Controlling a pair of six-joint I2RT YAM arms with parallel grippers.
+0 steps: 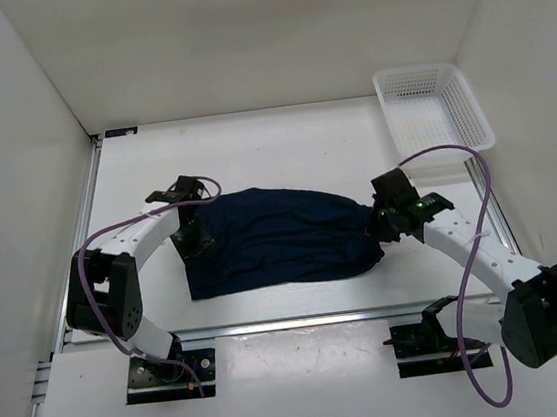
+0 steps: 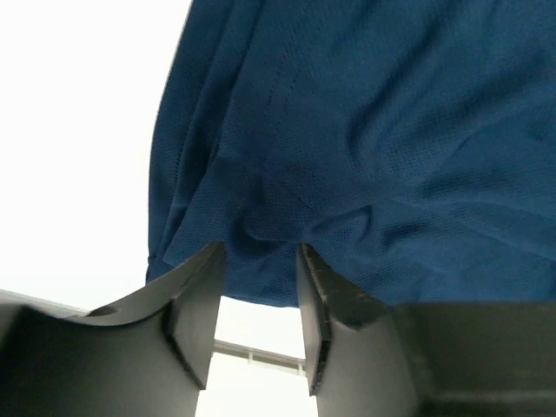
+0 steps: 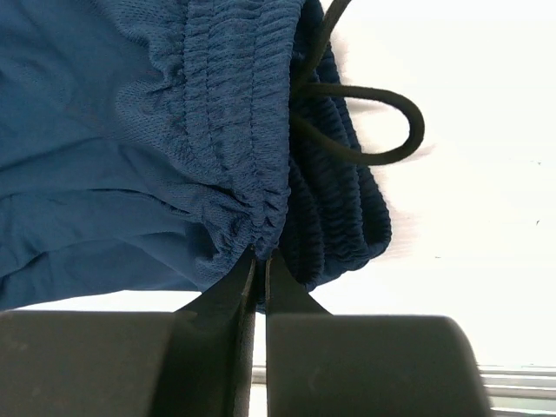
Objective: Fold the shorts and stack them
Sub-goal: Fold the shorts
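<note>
The dark navy shorts (image 1: 276,234) lie spread flat in the middle of the white table, legs to the left and waistband to the right. My left gripper (image 1: 194,240) is at the shorts' left edge. In the left wrist view it (image 2: 259,261) is open, and the hem of the shorts (image 2: 365,156) reaches just between the fingertips. My right gripper (image 1: 381,225) is at the right end. In the right wrist view it (image 3: 261,261) is shut on the gathered elastic waistband (image 3: 234,130). A black drawstring loop (image 3: 382,122) hangs beside the waistband.
A white mesh basket (image 1: 433,110) stands at the back right of the table. White walls enclose the table on the left, back and right. A metal rail (image 1: 292,323) runs along the near edge.
</note>
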